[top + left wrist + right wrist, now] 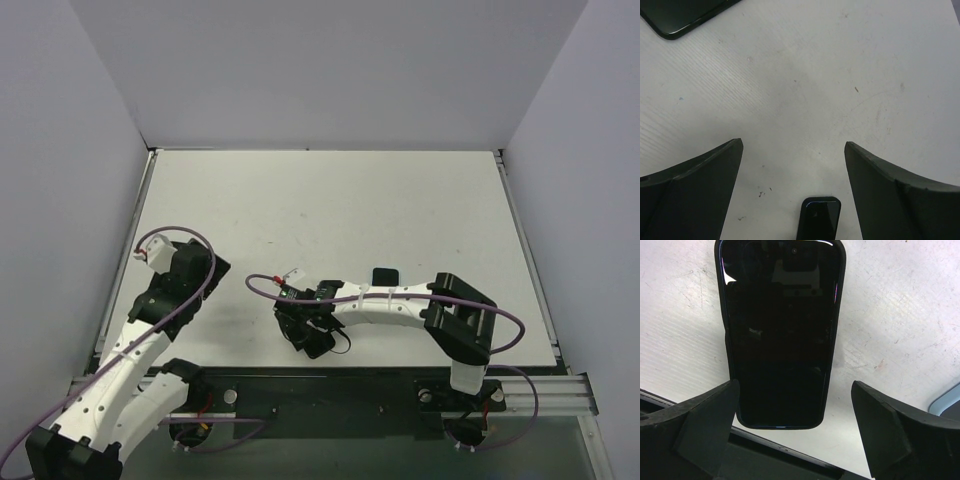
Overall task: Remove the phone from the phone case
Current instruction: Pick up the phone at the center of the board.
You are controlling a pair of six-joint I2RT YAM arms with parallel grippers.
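Right claw (795, 385) spread wide, fingers either side of phone (780, 335), not gripping. Phone lies screen-up on table (900, 315) near front edge, seated in dark case (733, 405). Left claw (793, 142) wide, holding nothing.

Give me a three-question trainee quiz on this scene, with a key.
1. True or false: the right gripper is shut on the phone.
2. The left gripper hangs over: A) bare table, B) the phone, C) a tray.
3. Short answer: is the phone out of its case yet?
Key: 1 false, its fingers stand open either side of the phone. 2 A. 3 No, the case rim surrounds it.
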